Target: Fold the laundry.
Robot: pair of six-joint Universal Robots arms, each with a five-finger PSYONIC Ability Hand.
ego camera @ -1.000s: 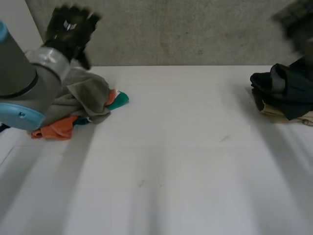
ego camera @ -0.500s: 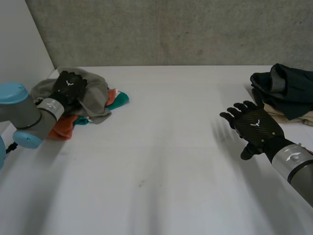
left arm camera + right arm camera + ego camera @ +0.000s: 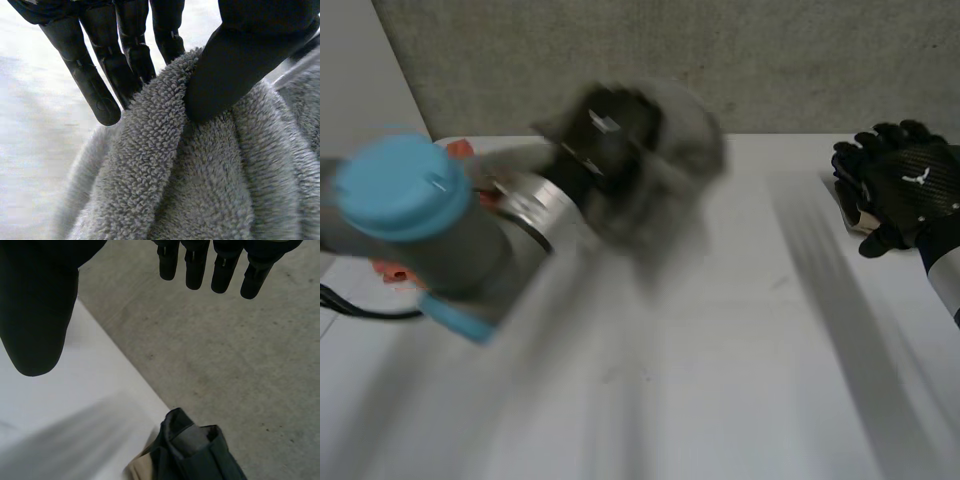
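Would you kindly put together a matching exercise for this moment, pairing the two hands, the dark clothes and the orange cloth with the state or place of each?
Things:
1. left hand
2. right hand
3. dark clothes
4. orange cloth

States or places:
A. lies on a beige cloth
B. open, holding nothing
C. partly hidden behind the left arm
D. pinches a grey towel between thumb and fingers

Pairs: 1-D, 2-B, 3-A, 4-C.
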